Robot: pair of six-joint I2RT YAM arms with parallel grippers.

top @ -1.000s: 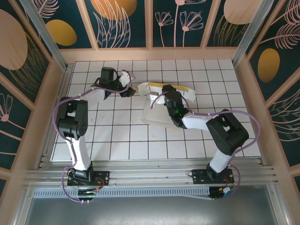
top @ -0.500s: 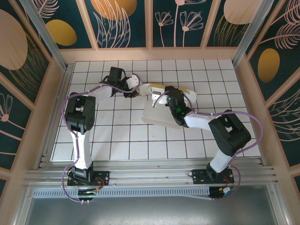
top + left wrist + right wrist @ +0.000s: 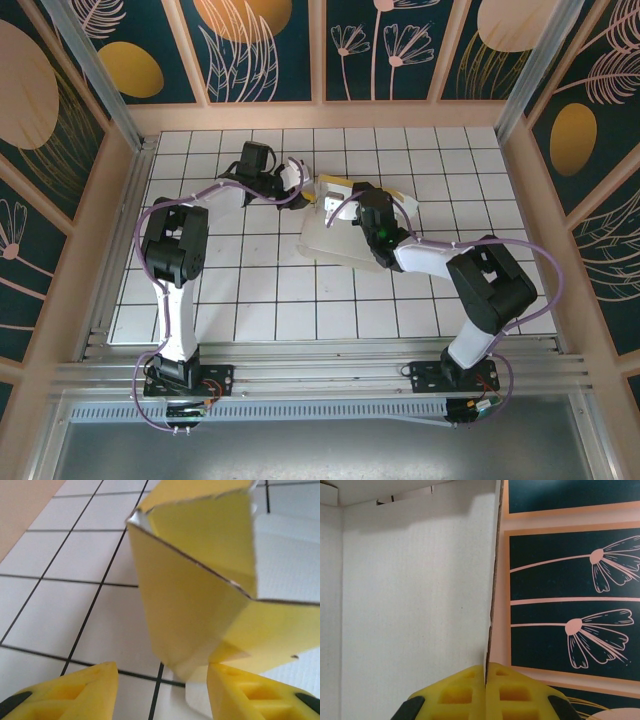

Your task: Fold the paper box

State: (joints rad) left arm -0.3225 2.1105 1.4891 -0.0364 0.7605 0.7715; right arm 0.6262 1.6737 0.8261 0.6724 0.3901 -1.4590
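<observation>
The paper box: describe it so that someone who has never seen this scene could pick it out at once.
On the white tiled table, look to the far middle, where the two arms meet. The paper box lies there, pinched by the right gripper, the left gripper open beside it. Unlike the flat tiles, it is thin card, white one side, yellow the other, flaps raised.
</observation>
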